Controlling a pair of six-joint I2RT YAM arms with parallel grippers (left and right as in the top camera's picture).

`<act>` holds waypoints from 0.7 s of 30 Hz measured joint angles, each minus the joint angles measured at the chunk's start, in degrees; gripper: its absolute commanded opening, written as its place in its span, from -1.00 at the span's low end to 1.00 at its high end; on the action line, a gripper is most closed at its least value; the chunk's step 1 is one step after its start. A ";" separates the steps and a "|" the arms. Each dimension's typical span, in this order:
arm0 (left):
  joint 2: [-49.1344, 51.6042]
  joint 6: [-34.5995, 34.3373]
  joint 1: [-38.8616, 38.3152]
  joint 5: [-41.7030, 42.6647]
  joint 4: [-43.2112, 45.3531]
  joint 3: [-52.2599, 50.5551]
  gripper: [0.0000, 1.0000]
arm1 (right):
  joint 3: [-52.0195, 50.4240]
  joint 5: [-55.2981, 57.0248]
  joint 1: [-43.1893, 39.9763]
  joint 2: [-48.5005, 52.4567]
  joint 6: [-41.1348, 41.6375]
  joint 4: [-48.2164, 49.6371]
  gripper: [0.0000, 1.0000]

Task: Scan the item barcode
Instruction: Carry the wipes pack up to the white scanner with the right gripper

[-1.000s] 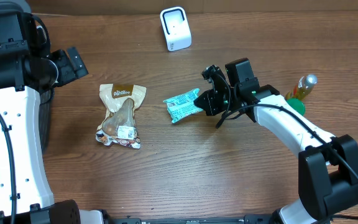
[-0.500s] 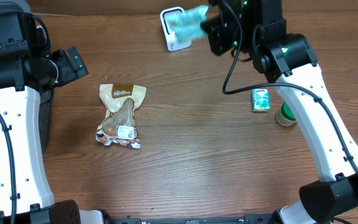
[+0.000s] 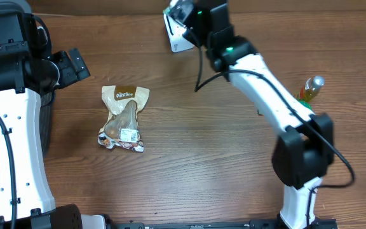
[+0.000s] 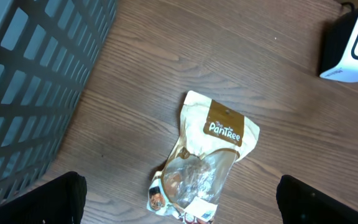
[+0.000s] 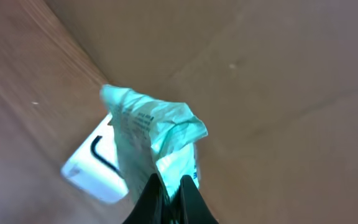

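Observation:
A crumpled teal packet [image 5: 151, 134] hangs pinched in my right gripper [image 5: 169, 202], which is shut on its lower edge. In the overhead view that gripper [image 3: 192, 19] holds the packet [image 3: 182, 10] just above the white barcode scanner [image 3: 180, 35] at the table's far edge. In the right wrist view the scanner [image 5: 95, 171] shows right behind the packet. My left gripper [image 4: 182, 202] stands open high over the table at the left [image 3: 75, 63], with nothing between its fingers.
A tan snack bag [image 3: 124, 117] lies flat left of centre, below my left gripper [image 4: 207, 155]. A grey slatted basket [image 4: 36, 74] stands at the far left. A bottle and a green-lidded jar stand at the right.
My right arm has swung from the middle of the table up to the scanner at the far edge, carrying the teal packet. The left arm has not moved.

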 measured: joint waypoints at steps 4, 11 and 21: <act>0.00 0.00 0.00 0.00 -0.04 0.00 0.99 | -0.02 5.25 1.07 5.57 -7.45 8.44 -0.93; 0.00 0.00 0.00 0.00 -0.02 0.00 0.99 | -0.07 12.98 1.18 12.24 -16.00 20.92 -0.93; 0.00 0.00 0.00 0.00 -0.02 0.00 0.99 | -0.07 13.75 1.64 14.86 -17.38 18.38 -0.93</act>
